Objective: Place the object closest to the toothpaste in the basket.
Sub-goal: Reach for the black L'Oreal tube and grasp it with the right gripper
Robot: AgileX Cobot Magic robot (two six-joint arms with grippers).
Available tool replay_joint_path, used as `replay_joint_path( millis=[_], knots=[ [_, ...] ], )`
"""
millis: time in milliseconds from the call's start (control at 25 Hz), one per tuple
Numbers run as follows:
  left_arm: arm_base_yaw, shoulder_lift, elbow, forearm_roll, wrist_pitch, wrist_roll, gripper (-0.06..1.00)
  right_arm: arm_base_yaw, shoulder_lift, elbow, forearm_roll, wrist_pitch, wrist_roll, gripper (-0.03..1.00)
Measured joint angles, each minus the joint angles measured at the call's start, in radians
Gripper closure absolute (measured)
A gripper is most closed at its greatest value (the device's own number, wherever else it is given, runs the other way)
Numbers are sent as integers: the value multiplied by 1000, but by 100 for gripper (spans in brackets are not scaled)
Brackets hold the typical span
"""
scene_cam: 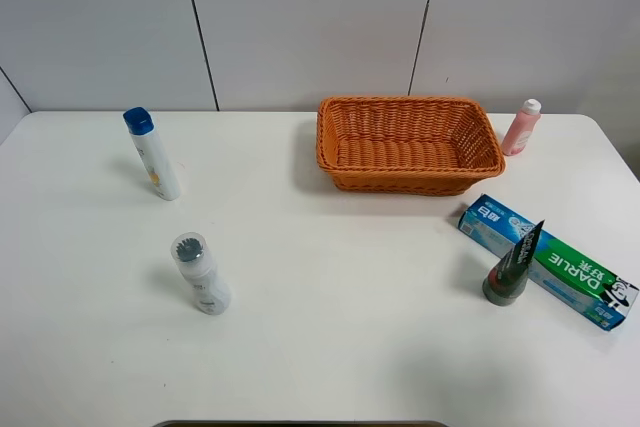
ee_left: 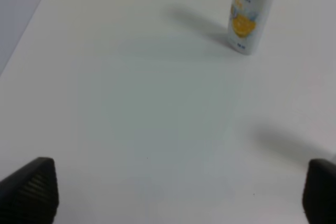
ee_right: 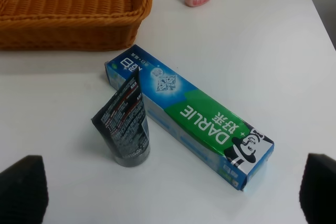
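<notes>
One dark tube [ee_right: 123,127] stands cap-down near the surface's [scene_cam: 330,277] right edge, just beside one toothpaste box [ee_right: 194,116]; one basket [scene_cam: 400,179] sits by the back edge, w/ one pink bottle [scene_cam: 520,128] toward the back-right corner. Two white bottles on the left side: blue-capped bottle [scene_cam: 153,154], grey-capped bottle [scene_cam: 200,274]. Left gripper [ee_left: 173,192] & right gripper [ee_right: 169,190]: both spread wide, holding nothing.

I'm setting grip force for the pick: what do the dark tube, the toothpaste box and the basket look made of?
Dark tube: probably soft plastic or laminate, slightly glossy; its upper end is crimped flat. Toothpaste box: likely glossy printed cardboard, judging by sharp folded edges. Basket: woven wicker-like strands, matte orange-brown; natural or plastic imitation, cannot tell.
</notes>
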Motion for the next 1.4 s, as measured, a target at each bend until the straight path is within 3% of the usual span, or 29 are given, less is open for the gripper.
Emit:
replay_joint_path(
  millis=[440, 1080, 1400],
  knots=[
    [0, 0, 0, 0, 0, 0, 0, 0, 25, -54, 3, -20, 26, -2],
    [0, 0, 0, 0, 0, 0, 0, 0, 556, -310, -18, -42, 354, -2],
    [0, 0, 0, 0, 0, 0, 0, 0, 839, -354, 62, -47, 400, -2]
  ],
)
